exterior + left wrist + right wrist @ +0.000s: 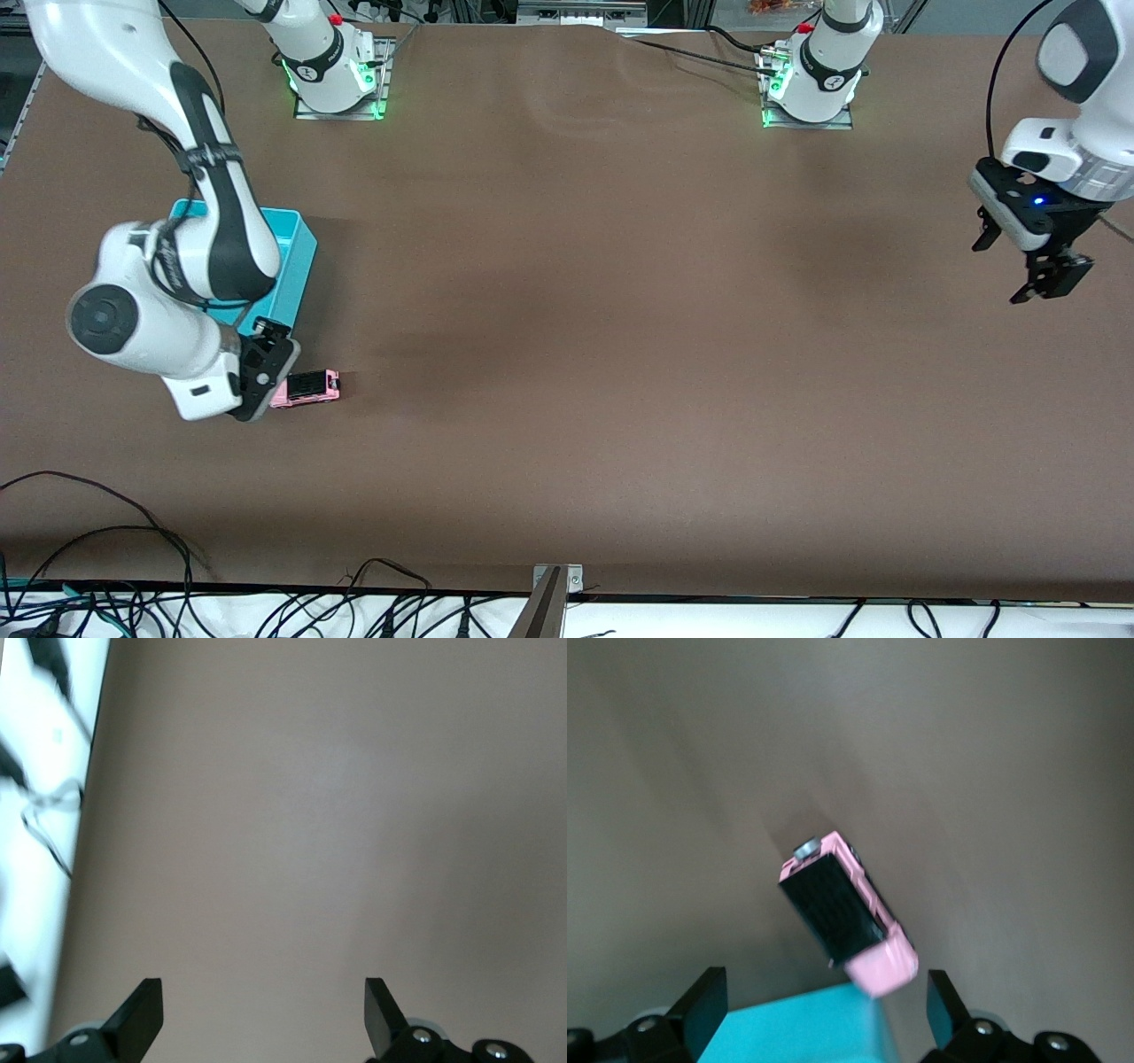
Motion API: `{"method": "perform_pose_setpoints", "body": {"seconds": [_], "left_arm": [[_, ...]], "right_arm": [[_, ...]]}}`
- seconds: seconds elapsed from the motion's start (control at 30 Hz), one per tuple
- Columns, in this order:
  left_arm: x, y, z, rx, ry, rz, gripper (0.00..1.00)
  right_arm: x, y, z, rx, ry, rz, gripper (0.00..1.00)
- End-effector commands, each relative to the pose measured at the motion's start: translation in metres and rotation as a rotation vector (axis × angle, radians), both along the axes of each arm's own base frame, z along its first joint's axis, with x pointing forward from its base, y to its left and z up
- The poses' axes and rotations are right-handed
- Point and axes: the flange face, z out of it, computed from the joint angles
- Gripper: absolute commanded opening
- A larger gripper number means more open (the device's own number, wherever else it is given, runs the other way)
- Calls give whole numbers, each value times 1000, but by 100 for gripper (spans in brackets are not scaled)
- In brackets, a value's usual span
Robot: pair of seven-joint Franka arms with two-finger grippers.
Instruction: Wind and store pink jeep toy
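Right tool (262, 379) sits low over the tabletop (576, 337), fingers spread apart, nothing between them. Pink jeep toy (306, 387) lies on the tabletop just beside this tool, on the side toward the left arm's end; part of it is hidden under the tool body in the front view. Turquoise bin (297, 257) stands close to the same tool, farther from the front camera than the jeep, mostly covered by the right arm.

Right wrist view: jeep (849, 914) is ahead of the fingers (704, 1005), not yet between them, skewed to the finger line, black roof up. Bin corner (802, 1028) shows between the fingers, close to the camera.

Step in hand, as I judge it: reach and grasp the jeep. To do it well: move the tool forward until the jeep is centred between the fingers, rotate the wrist so the pads meet the long pink sides, not the corners. Come down without nudging it; it is small, on wheels, likely rolls. Avoid clipping the bin wall.

Left tool (1019, 266) moves in the air over the left arm's end of the tabletop, fingers (142, 1014) apart, empty.
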Motion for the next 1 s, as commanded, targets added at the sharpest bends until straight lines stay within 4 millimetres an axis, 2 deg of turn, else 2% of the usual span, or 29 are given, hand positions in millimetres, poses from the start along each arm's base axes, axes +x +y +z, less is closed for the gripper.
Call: {"method": "perform_pose_setpoints", "body": {"seconds": [0.0,0.17,0.37,0.53,0.67,0.77,0.87,0.97], "left_arm": [[2,-10,46,-86,59,292,100],[-2,-24,76,-111,104,456,100],[-11,-31,115,-126,156,652,100],[-16,-35,146,-94,144,675,100],[-14,-43,158,-75,152,685,100],[-12,-46,169,-80,156,762,100],[-10,-53,173,-81,169,864,100],[-8,-73,170,-83,165,954,100]], "right_arm": [[8,12,-29,1,-37,167,100],[12,9,-53,5,-57,304,100],[6,6,-63,3,-36,338,100],[1,1,-72,6,-17,407,100],[-2,0,-75,7,-5,434,100],[-4,-1,-78,8,5,436,99],[-8,-2,-84,9,15,452,69],[-7,-1,-80,9,12,455,23]]}}
